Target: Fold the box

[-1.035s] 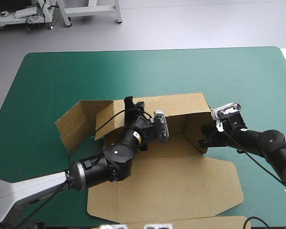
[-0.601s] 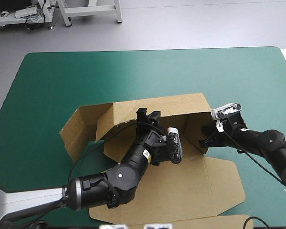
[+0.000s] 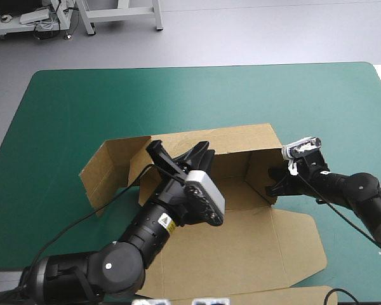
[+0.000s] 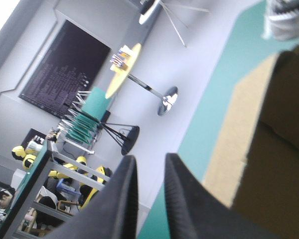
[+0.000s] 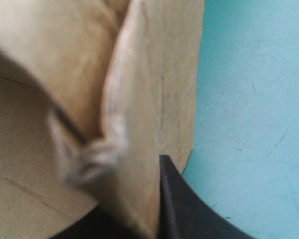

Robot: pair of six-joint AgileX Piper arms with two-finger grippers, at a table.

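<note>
Well, the teal-green worktop carries a cut brown cardboard box near its middle, its rear wall standing and its broad lid panel lying flat toward the near edge. Left tool is raised above the box's left half, black fingers parted, gripping nothing. Right tool pinches the upright right-hand wall, fingers all but closed on the board.

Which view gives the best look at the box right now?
The high view: most of the box shows, back and side walls raised, front flap flat. The left wrist view catches only one wall edge; the right wrist view, a close wall in the right gripper.
</note>
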